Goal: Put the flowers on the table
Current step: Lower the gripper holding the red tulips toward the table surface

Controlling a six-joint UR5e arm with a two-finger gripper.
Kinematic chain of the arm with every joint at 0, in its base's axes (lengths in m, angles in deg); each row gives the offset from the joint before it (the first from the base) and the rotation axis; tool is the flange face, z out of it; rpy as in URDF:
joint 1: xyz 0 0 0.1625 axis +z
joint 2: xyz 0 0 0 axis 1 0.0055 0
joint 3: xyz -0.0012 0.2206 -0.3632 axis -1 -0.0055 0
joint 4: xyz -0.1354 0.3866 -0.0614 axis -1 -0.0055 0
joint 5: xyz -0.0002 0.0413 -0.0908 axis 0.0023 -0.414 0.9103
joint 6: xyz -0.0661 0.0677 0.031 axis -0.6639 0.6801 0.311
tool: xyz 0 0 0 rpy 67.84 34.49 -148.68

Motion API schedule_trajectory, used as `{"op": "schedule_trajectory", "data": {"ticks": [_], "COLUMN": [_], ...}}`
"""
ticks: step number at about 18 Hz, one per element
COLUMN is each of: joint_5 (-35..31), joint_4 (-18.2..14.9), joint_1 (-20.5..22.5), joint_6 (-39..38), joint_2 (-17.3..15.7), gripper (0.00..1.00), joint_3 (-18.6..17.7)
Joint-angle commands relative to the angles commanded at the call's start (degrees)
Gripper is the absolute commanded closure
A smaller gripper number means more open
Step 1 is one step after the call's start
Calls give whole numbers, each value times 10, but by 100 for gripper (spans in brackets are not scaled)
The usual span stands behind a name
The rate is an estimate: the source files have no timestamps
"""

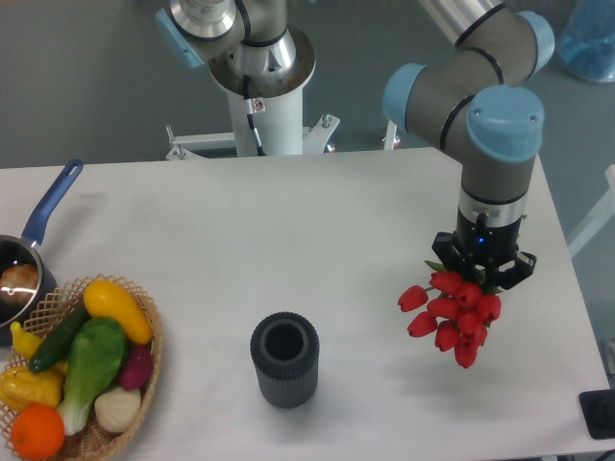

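Note:
The flowers (452,312), a bunch of red tulips with closed buds, hang at the right side of the white table (288,230). My gripper (482,267) points down from above and is shut on the stems, which it mostly hides. The buds stick out toward the camera below the fingers. A faint shadow lies on the table under the bunch, so the bunch looks held a little above the surface.
A dark grey ribbed vase (284,359) stands empty at the front middle. A wicker basket (144,317) of colourful vegetables sits at the front left. A blue-handled pot (43,216) sits behind it. The table's right edge is close to the gripper.

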Motion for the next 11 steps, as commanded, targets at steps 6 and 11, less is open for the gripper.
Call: {"op": "schedule_trajectory", "data": {"ticks": [6,11], "joint_5": [1,0], "joint_4": [0,3], "joint_1": [-2,-12], "joint_6": [-1,-3], "joint_2": [3,7], "gripper": [96,97], "joint_3": [-5,-14]}}
